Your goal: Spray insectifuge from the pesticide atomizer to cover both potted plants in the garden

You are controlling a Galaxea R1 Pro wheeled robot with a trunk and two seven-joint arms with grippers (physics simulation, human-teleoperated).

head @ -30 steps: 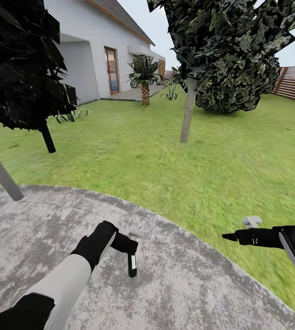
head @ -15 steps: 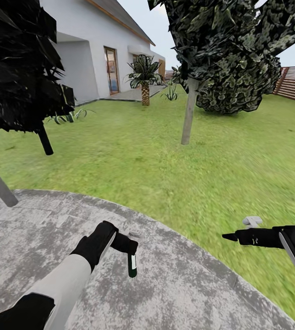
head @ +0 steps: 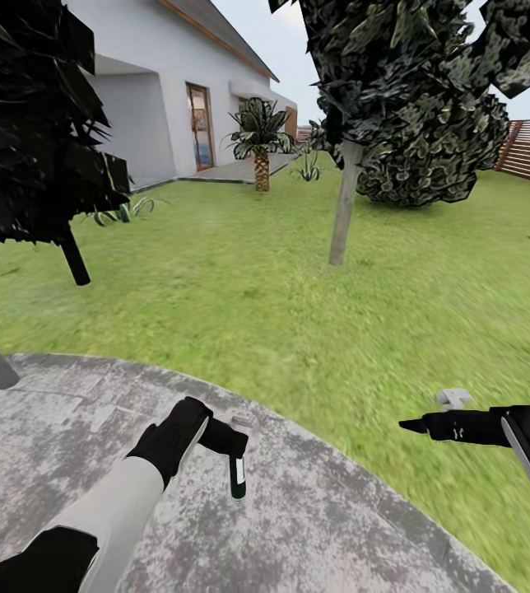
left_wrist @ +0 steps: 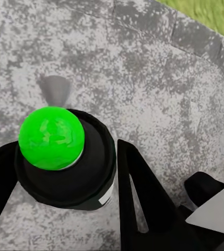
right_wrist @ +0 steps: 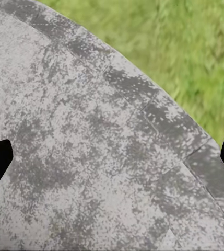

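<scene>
Forward we roll, patio (head: 67, 428) edge sliding nearer; nothing shifts in our grip. Left gripper (head: 234, 445) clamps the pesticide atomizer (head: 238, 478), hanging upright over the paving. Our wrist camera reveals its bright green end (left_wrist: 51, 138). Right gripper (head: 413, 426) spread wide.

Slim dark green pesticide atomizer (head: 238, 480) with white label band, hanging upright above grey paved patio (head: 339, 527)

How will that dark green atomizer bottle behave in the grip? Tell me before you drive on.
The pesticide atomizer looks rigid and slim, so probably light. It hangs upright from the left gripper, held near its top, so it may swing or slip a little. Its round body would likely roll if dropped on the patio.
</scene>
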